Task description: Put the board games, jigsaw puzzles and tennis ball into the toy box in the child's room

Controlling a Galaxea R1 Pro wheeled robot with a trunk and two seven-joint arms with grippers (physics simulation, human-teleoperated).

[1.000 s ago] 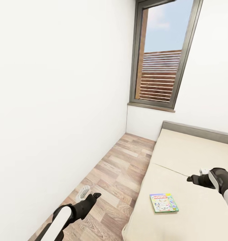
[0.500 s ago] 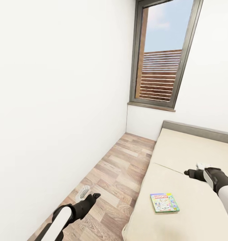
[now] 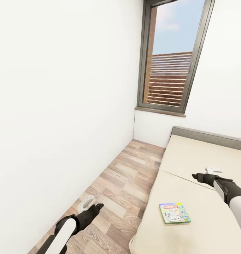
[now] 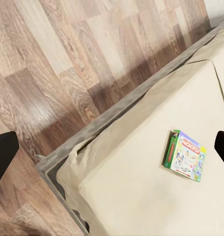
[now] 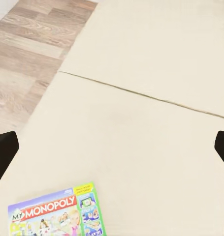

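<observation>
I see the board game (image 3: 174, 212) flat on the bed (image 3: 191, 158) at five o'clock, my right fingers (image 3: 196, 176) spread and empty above it, left fingers (image 3: 98, 205) spread over floor (image 3: 124, 183); a shallow descent could shove it off the edge.

We read "MY MONOPOLY" on the lid of the green-edged board game (image 5: 57, 216) lying on the bed (image 5: 151, 147). The smaller print (on the box's picture panels) cannot be read.
</observation>
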